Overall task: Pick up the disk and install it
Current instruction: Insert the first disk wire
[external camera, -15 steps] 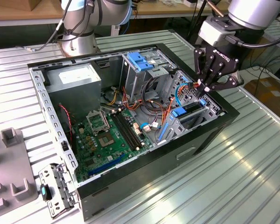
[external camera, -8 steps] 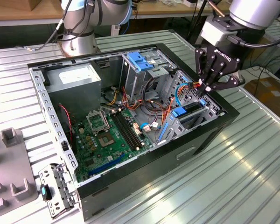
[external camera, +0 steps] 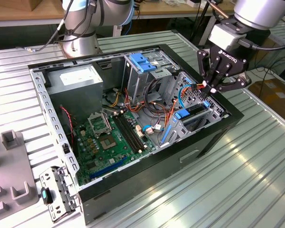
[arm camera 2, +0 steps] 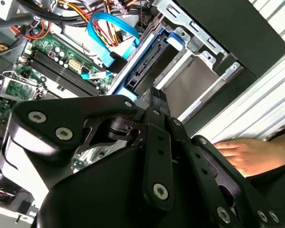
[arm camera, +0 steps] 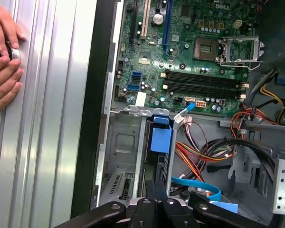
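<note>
The disk stands on edge inside the drive cage at the open computer case's right end in the exterior view, blue rails along its sides. My gripper hangs directly above it with its two fingers pressed together, tips at the disk's upper edge. In the first wrist view the shut fingers point down at the blue rail tab and the slot holding the disk. The second wrist view shows my gripper just short of the disk in its metal bay.
The case holds a green motherboard, a grey power-supply box, a bare blue bracket and orange and blue cables beside the cage. A person's hands rest on the ribbed table beside the case. Grey fixtures stand at the exterior view's left.
</note>
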